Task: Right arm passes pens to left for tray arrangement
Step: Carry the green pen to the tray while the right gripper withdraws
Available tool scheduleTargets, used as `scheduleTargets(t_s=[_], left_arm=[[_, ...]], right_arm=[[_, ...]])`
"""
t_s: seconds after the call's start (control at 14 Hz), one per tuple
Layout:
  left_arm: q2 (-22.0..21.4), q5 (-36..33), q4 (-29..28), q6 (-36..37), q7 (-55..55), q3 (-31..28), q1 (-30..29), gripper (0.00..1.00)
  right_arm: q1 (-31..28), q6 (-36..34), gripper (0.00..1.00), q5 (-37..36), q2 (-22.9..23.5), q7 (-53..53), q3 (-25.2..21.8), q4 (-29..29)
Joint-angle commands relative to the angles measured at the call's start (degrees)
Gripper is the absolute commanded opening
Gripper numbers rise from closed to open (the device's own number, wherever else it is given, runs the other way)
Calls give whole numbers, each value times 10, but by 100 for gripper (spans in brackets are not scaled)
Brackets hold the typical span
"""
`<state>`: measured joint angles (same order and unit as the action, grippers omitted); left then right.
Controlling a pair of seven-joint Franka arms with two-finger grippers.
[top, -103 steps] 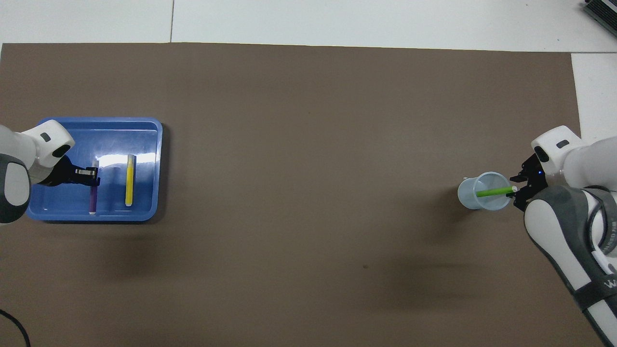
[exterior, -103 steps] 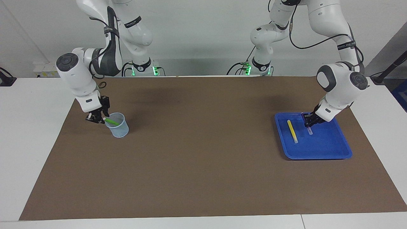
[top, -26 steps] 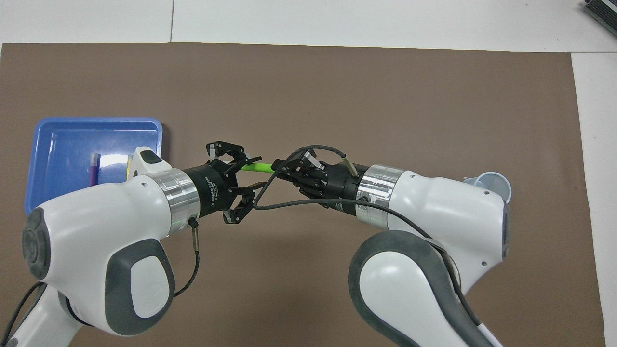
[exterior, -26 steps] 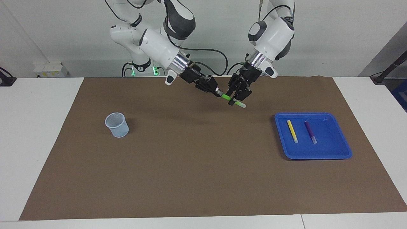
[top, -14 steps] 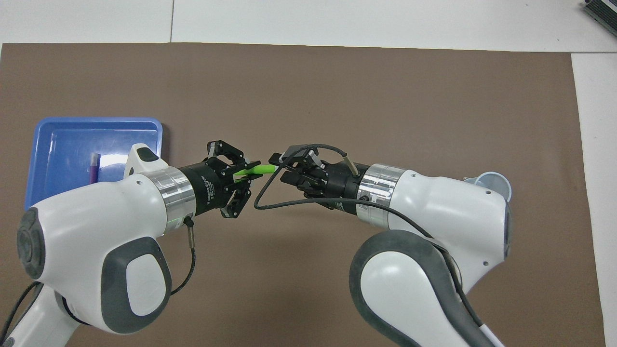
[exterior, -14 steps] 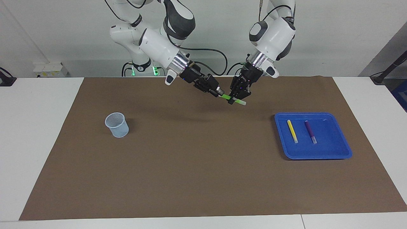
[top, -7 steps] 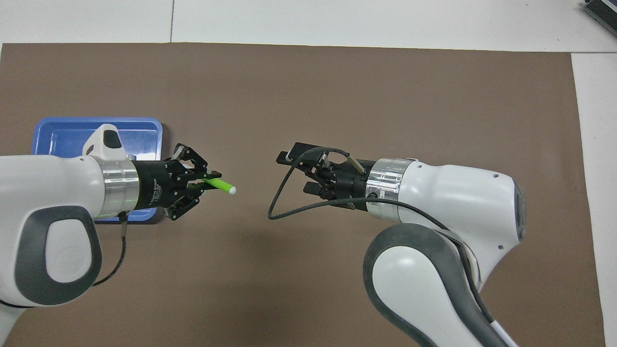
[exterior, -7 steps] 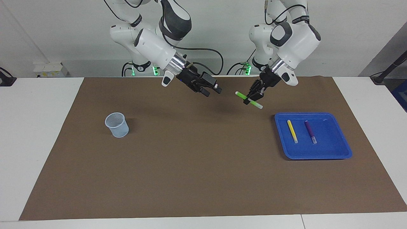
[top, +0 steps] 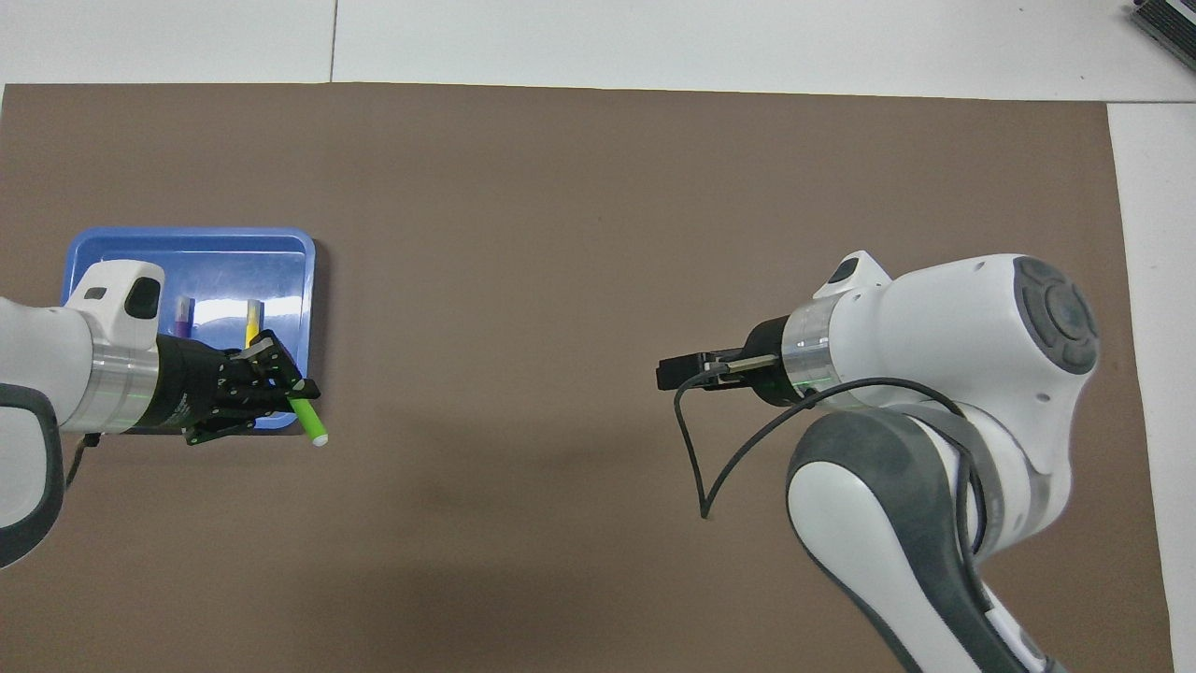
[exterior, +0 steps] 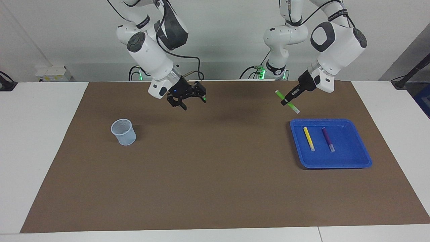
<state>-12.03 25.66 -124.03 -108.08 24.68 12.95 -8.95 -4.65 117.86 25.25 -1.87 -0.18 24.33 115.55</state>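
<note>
Facing view. Left gripper (exterior: pixel 291 97), upper right of frame, hangs in the air over the brown mat (exterior: pixel 215 188), just above the tray's upper edge in the picture. Its fingertips are pressed together on the green pen (exterior: pixel 287 101), pinching it near mid-length; the pen slants from upper left to lower right, one pale tip at each end showing. Blue tray (exterior: pixel 356 161) sits at right of frame on the mat, toward the left arm's end of the table. In it lie the yellow pen (exterior: pixel 309 138) and the purple pen (exterior: pixel 328 138), side by side, apart, roughly parallel, neither touching the rim. Right gripper (exterior: pixel 186 98), upper centre-left of frame, is raised over bare mat with its fingers spread and nothing between them; small green light on its body. Pale translucent cup (exterior: pixel 124 132) stands upright at left of frame, well apart from both grippers.

Overhead view. Left gripper (top: pixel 280 388) enters from the left edge, at the tray's lower right corner. Green pen (top: pixel 306 420) sticks out of it toward lower right, pale tip over the mat just outside the tray (top: pixel 187 238). Upper ends of the yellow pen (top: pixel 251 321) and purple pen (top: pixel 181 315) show above the gripper body; the rest is covered. Right gripper (top: pixel 687 371) sits right of centre, over bare mat (top: pixel 561 187); from this angle its fingers read as one dark block. Cup is hidden here.
</note>
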Motion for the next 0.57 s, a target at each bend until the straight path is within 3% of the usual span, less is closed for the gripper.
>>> scheduleTargets(t_s=[0.0, 0.29, 0.5], left_arm=[[-7, -63, -1, 32, -118, 4, -38, 0], [16, -140, 3, 25, -244, 4, -75, 0], [52, -179, 10, -6, -303, 4, -107, 0]], right_arm=[[-45, -46, 100, -91, -15, -90, 5, 3], [-130, -81, 100, -160, -16, -209, 4, 0], [-161, -91, 100, -206, -17, -222, 4, 1]])
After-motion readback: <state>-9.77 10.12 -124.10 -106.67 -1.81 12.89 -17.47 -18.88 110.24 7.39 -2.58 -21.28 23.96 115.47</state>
